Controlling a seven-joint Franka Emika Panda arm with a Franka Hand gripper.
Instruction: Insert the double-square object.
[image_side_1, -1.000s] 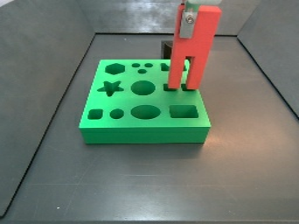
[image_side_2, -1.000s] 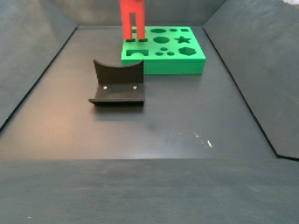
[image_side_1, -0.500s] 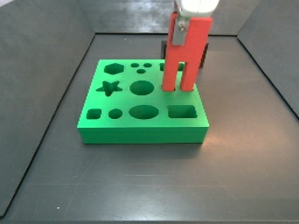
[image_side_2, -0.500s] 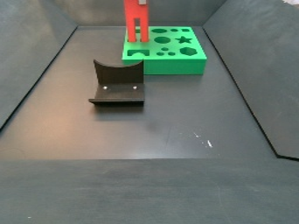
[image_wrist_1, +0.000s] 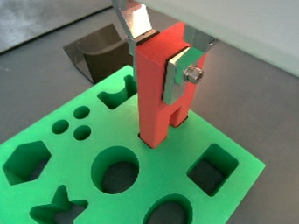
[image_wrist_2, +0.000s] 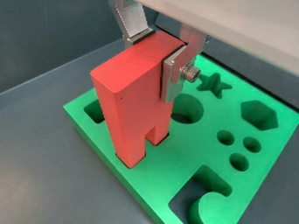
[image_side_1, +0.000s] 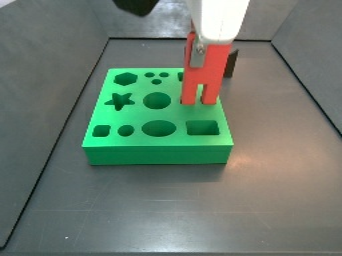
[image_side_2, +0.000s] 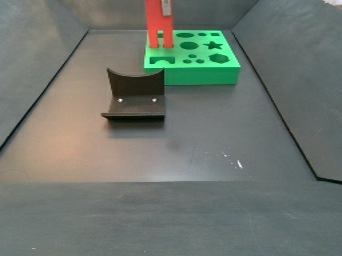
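Note:
The double-square object (image_side_1: 203, 75) is a tall bright-red bar that stands upright on the flat green board (image_side_1: 134, 142). My gripper (image_wrist_1: 162, 57) is shut on the bar's upper part in both wrist views, also (image_wrist_2: 155, 52). Its silver fingers (image_wrist_1: 181, 77) press two opposite faces of the bar. The two square prongs (image_wrist_2: 138, 149) reach the board's top near one edge, beside a round hole. They have gone into the double-square hole. In a side view the bar (image_side_2: 159, 25) rises from the board's left edge (image_side_2: 201, 72).
The dark fixture (image_side_2: 134, 95) with a curved notch stands on the grey floor, apart from the board; it also shows behind the board (image_wrist_1: 100, 48). The board has star, hexagon, round and square holes. Dark walls ring the floor.
The gripper and the red bar have shifted a little sideways over the board. The board itself has slid slightly. The grip has not changed.

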